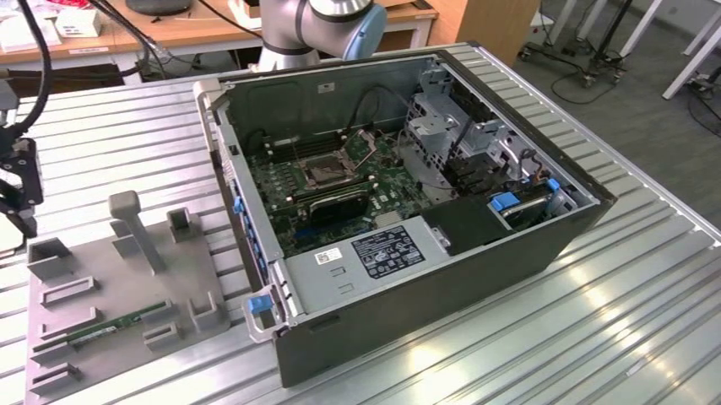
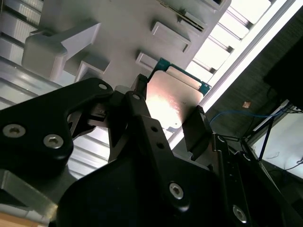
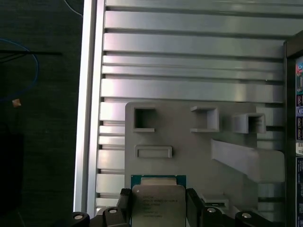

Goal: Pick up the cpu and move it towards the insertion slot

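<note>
Second wrist view has the gripper (image 2: 166,118) closed to a narrow gap, its 2 black fingers (image 2: 196,128) pressing on opposite edges of the cpu (image 2: 173,99), which fills the space between them. The chip is a thin, flat square with a smooth silver-grey metal lid that throws back the light, set on a slightly wider teal-green base whose rim shows past the lid. It looks light and rigid, and I judge it fragile: the underside carries fine contacts, so the edges are the right place to hold it, and the polished lid would be slippery to press on from above. Held this way, a small tilt could let it pivot between the pads. Beyond it lies a matte grey fixture plate (image 3: 189,158) of moulded plastic with square pockets, raised blocks and an angled post, resting on a ribbed aluminium table (image 1: 631,321); the cpu hangs well above that plate. In the exterior view the gripper sits at the exterior view's left edge, well apart from the insertion slot (image 1: 327,171), a silvery square frame with a dark centre on the green circuit board (image 1: 295,215) inside the open dark metal computer case (image 1: 451,287). A long green memory stick (image 1: 107,329) lies on the plate.
</note>
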`<state>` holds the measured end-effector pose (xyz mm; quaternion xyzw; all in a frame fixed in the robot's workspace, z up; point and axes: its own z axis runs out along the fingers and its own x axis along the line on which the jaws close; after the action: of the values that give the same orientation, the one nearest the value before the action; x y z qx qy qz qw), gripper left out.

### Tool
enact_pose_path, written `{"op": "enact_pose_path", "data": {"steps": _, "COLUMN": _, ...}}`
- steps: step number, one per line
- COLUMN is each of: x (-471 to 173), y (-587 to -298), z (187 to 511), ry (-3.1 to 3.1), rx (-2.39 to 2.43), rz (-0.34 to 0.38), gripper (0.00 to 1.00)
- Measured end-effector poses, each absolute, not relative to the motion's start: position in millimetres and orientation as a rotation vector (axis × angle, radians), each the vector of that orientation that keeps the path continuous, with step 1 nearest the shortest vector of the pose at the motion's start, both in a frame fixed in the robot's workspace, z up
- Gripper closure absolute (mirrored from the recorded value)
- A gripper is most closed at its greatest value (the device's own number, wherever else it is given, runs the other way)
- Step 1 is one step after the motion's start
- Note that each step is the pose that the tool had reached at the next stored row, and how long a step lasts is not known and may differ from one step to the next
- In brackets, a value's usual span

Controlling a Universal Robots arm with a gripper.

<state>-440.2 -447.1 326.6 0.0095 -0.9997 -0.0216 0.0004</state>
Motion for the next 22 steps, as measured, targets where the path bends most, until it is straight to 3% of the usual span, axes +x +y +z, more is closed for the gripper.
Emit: {"op": "enact_pose_path", "data": {"steps": 22, "x": -440.2, "y": -447.1, "z": 341.0, "ry": -3.140, "rx": 0.030, "rz": -0.068, "gripper": 0.45}}
